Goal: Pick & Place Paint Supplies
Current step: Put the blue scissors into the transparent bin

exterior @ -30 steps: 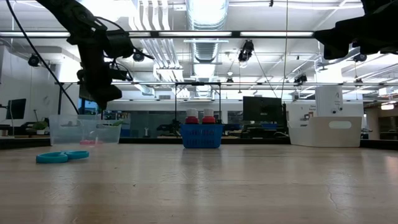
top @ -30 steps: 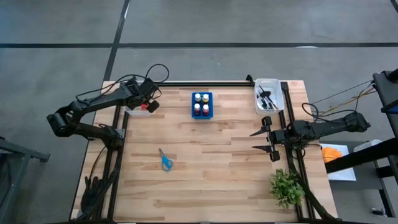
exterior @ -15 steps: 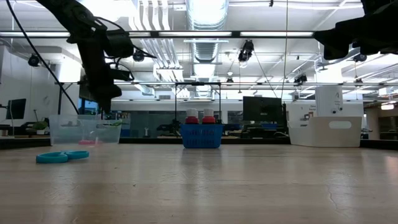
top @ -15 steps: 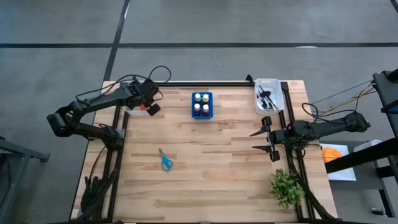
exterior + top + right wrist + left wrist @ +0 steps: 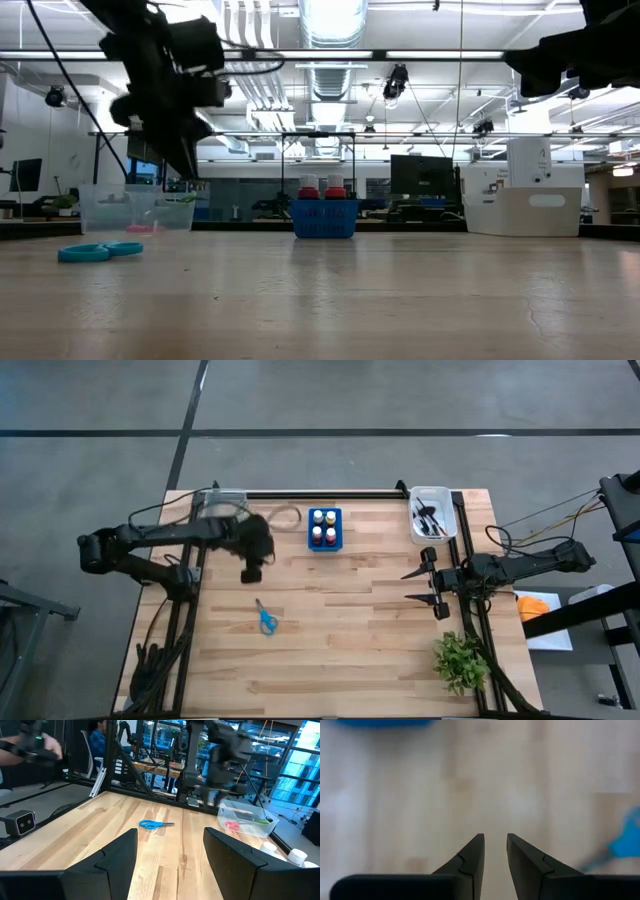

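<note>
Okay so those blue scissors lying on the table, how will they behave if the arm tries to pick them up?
The blue-handled scissors lie flat on the wooden table, so the fingers likely get little to pinch and may slide them instead. They look small and thin, probably light and stiff. Apparently closed now, the blades might swing open when lifted by one handle.

Table (image 5: 340, 630): pale wood planks, smooth, faint sheen, visible grain; dark metal rail along its edges. Left gripper (image 5: 495, 845) and right gripper (image 5: 170, 845): matt black plastic-looking fingers, smooth faces. Blue-handled scissors (image 5: 265, 618): glossy plastic handles, thin metal blades. Bottle holder (image 5: 325, 528): blue plastic, ribbed wall in the low view. Clear bin (image 5: 247, 817): transparent glossy plastic. White bin (image 5: 432, 513) with dark brushes: opaque smooth plastic. Plant (image 5: 461, 661): leafy, matt green. Floor (image 5: 400, 400): grey, dull, concrete-like.
</note>
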`<control>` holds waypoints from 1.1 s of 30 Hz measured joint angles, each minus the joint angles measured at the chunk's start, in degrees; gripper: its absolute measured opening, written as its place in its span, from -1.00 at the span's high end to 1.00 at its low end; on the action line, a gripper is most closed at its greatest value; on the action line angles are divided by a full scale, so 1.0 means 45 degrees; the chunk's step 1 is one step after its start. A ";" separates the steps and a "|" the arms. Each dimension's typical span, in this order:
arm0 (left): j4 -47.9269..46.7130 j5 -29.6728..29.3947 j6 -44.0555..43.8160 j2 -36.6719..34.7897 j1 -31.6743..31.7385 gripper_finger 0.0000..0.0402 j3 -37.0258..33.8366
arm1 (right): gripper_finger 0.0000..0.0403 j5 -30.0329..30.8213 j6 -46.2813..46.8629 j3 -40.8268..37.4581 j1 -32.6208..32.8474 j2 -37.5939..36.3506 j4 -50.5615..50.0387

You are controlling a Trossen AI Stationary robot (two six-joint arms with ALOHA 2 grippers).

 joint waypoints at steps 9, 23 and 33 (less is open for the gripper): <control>0.0238 -0.1451 -0.0651 0.0000 -0.7050 0.55 -0.0005 | -0.12 0.0029 0.0005 -0.0010 0.0000 -0.0005 0.0006; 0.1104 -0.3962 -0.4702 0.0506 -1.1326 0.55 -0.0015 | -0.12 0.0034 0.0058 -0.0010 0.0000 -0.0005 0.0016; 0.0922 -0.2790 -0.4986 0.4097 -1.1244 0.55 0.0280 | -0.12 0.0029 0.0056 -0.0058 0.0000 -0.0005 0.0015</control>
